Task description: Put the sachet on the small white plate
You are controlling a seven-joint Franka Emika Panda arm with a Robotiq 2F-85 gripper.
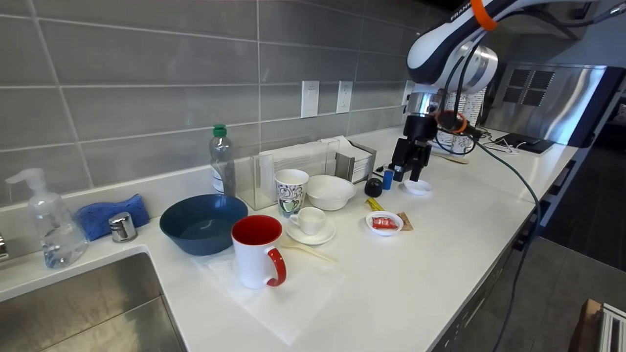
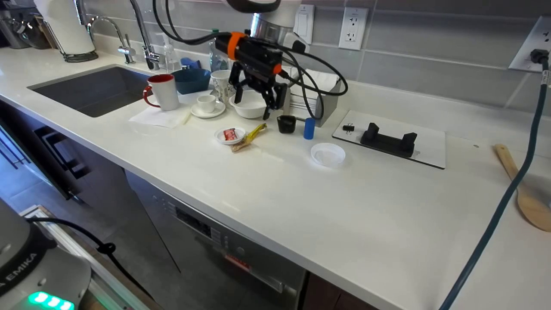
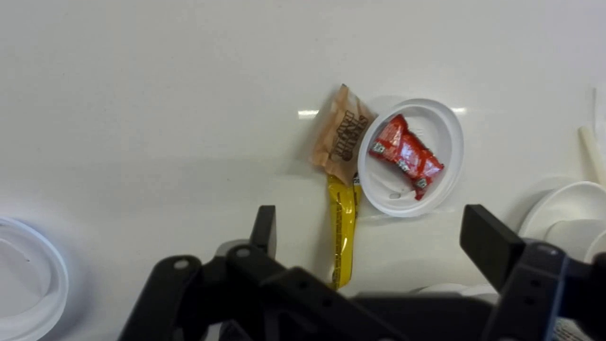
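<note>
The small white plate [image 1: 386, 232] lies on the counter with a red packet [image 3: 407, 154] in it; the plate also shows in the wrist view [image 3: 430, 122]. A brown paper sachet [image 3: 348, 135] lies on the counter, touching the plate's edge. A yellow sachet [image 3: 343, 227] lies by the plate, one end under the brown sachet. Both also show in an exterior view, brown [image 2: 241, 146] and yellow [image 2: 257, 131]. My gripper [image 3: 369, 232] is open and empty above the counter. In the wrist view the yellow sachet shows between its fingers. The gripper also shows in an exterior view [image 1: 407, 176].
A black cup [image 2: 286, 124], a blue cylinder [image 2: 309, 128] and a white shallow dish [image 2: 328, 155] stand near. A white bowl [image 1: 331, 192], a small cup on a saucer [image 1: 311, 239], a paper cup [image 1: 291, 190], a mug [image 1: 252, 264] and a blue bowl [image 1: 203, 225] stand toward the sink.
</note>
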